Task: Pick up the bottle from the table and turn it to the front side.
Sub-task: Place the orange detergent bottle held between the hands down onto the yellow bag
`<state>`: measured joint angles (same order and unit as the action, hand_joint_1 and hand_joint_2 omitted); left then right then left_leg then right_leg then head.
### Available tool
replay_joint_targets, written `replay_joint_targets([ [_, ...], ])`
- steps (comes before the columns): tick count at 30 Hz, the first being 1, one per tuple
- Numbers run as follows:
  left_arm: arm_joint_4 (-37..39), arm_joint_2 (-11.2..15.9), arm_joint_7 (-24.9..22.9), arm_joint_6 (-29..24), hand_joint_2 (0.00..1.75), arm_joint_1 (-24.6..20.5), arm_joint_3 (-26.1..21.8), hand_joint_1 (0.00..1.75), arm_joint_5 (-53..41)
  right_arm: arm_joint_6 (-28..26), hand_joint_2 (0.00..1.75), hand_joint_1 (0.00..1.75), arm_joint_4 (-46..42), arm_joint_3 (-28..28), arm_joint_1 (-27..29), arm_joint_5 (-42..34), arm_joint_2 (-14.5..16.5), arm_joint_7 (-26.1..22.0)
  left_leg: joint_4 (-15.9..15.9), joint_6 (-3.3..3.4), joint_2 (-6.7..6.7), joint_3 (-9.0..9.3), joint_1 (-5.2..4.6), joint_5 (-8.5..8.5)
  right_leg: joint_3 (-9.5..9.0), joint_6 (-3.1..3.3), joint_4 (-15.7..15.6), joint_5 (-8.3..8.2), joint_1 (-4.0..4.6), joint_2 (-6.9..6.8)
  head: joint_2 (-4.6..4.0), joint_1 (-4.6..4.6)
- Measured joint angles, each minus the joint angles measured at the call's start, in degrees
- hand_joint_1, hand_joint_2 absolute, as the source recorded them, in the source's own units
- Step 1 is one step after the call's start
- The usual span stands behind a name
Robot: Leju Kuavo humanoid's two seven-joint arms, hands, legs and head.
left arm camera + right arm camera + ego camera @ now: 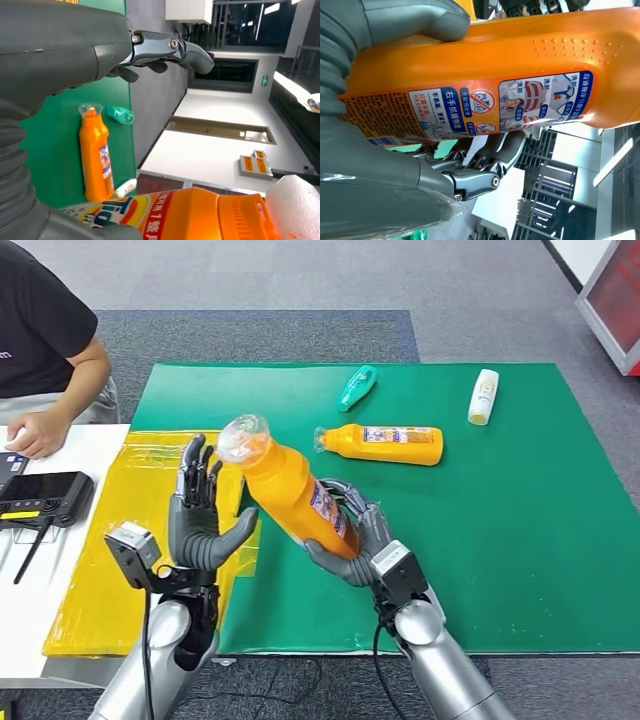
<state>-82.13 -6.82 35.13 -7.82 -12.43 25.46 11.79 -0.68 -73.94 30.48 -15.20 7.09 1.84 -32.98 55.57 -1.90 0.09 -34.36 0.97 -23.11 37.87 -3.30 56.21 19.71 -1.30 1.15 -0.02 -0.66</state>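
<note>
My right hand (355, 538) grips an orange detergent bottle (290, 490) by its lower body, lifted off the green mat and tilted with its plastic-wrapped cap (243, 438) up and to the left. In the right wrist view the bottle's label (471, 107) faces the camera, with the thumb (414, 20) over it and the fingers (482, 170) beneath. My left hand (200, 520) is raised beside the bottle's neck, palm toward it, fingers spread and holding nothing. The left wrist view shows that bottle (196, 212) close by the hand's fingers (166, 52).
A second orange bottle (385, 444) lies on its side on the green mat (528, 530), with a teal bottle (357, 387) and a white bottle (483, 396) farther back. A yellow sheet (113, 570) lies at the left. A person (45, 350) sits at the white table (45, 580) with black devices (41, 498).
</note>
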Motion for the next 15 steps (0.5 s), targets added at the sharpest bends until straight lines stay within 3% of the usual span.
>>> replay_joint_targets([
  [15, 1.6, -1.5, -1.9, 1.6, 1.75, -3.5, 2.0, 0.00, 3.5, -0.5, 1.75, 1.75, -1.3, 1.8, -1.8, -1.4, 0.0, 0.0, 0.0, -0.02, 0.00, -0.01, 0.00, 0.02, 0.02, 0.00, 0.0, -0.01, 0.00, 0.00, 0.00, -0.01],
])
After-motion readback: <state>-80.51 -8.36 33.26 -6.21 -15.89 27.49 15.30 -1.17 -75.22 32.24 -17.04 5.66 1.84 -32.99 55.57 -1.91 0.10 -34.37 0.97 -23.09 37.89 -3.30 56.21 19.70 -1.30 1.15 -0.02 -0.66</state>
